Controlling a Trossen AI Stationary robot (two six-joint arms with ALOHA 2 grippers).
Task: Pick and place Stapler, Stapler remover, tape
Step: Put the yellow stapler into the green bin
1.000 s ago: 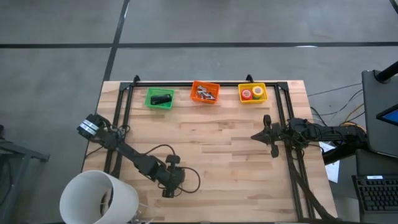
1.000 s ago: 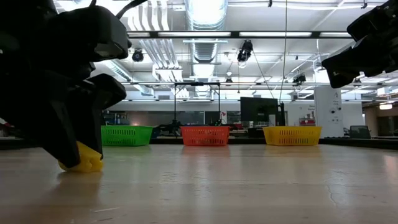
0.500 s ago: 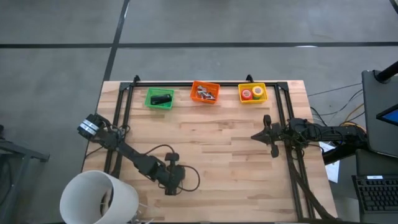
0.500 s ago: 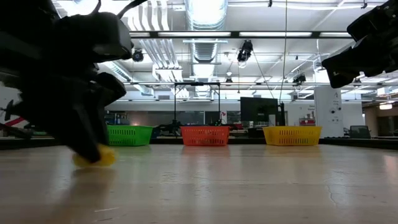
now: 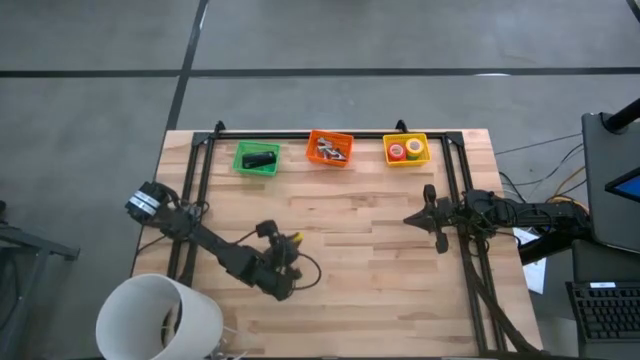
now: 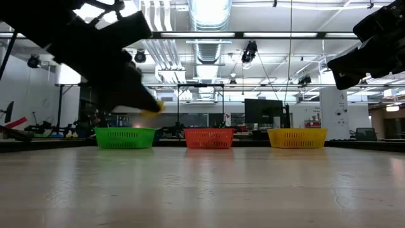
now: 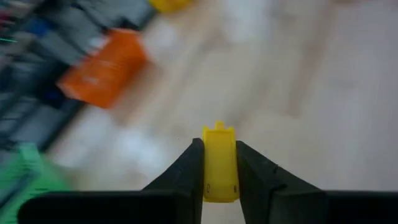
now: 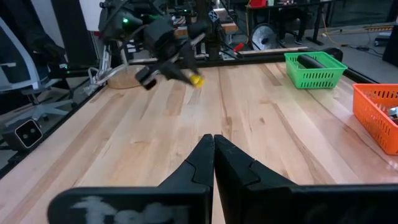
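Observation:
My left gripper (image 5: pixel 291 243) is over the table's near left part, shut on a small yellow piece (image 7: pixel 219 160) that looks like a stapler remover; the low view shows it (image 6: pixel 155 106) above the tabletop. The black stapler (image 5: pixel 260 158) lies in the green basket (image 5: pixel 240 166) at the far edge. Tape rolls (image 5: pixel 405 150) sit in the yellow basket (image 5: pixel 421 160). My right gripper (image 8: pixel 213 142) waits shut at the table's right side. My left gripper pinches the yellow piece by its two side faces (image 7: pixel 211 174) between both fingers. The piece's notched end (image 7: pixel 218 129) sticks out past the fingertips. The fingers slant slightly downward, toward the table's far right. The piece is lifted clear of the table.
An orange basket (image 5: pixel 316 156) with small metal pieces stands between the green and yellow ones. A white cylinder (image 5: pixel 160 318) stands at the near left corner. Black frame rails (image 5: pixel 200 190) run along the table's left, far and right sides. The wooden tabletop (image 5: pixel 370 280) is bare in the middle.
My left gripper has shut on the yellow piece where it lay on the table and raised it clear. The wrist has swung from pointing down to slanting nearly level, and the gripper has shifted toward the far edge and the baskets.

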